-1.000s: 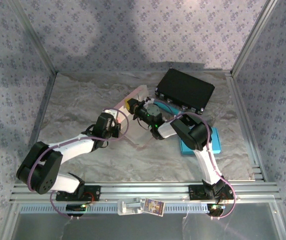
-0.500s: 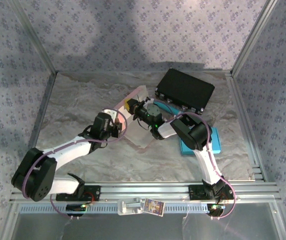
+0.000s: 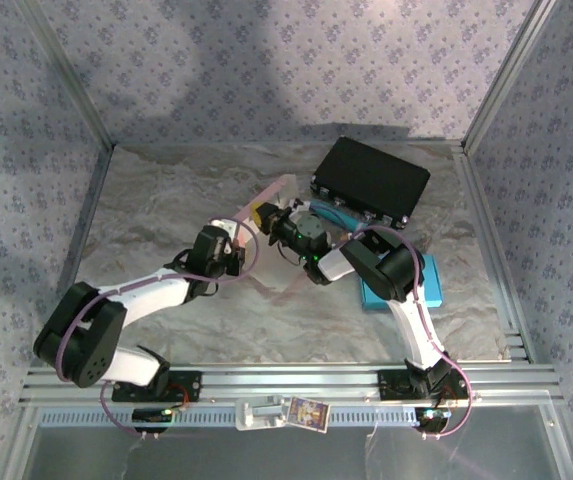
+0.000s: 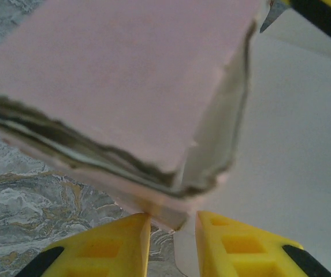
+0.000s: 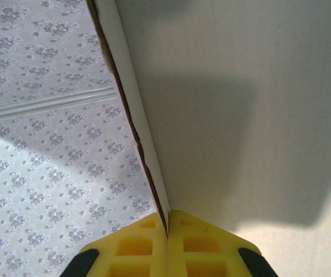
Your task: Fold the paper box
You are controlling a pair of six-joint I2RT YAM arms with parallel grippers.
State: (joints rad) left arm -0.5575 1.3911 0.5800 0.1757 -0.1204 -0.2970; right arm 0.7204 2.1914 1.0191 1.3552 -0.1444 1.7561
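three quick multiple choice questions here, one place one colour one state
1. Where does the black case lie? A far right B near left C between the arm bases
2. What colour is the paper box outside? A green B pink C black
3. How is the right gripper? A wide open B shut on nothing C shut on the paper box
1 A, it sits far right in the top view; 2 B, its face is pink; 3 C, it pinches a panel edge.

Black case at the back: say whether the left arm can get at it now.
Probably not: the left tool is part open at the paper box, and the right arm lies between it and the black case.
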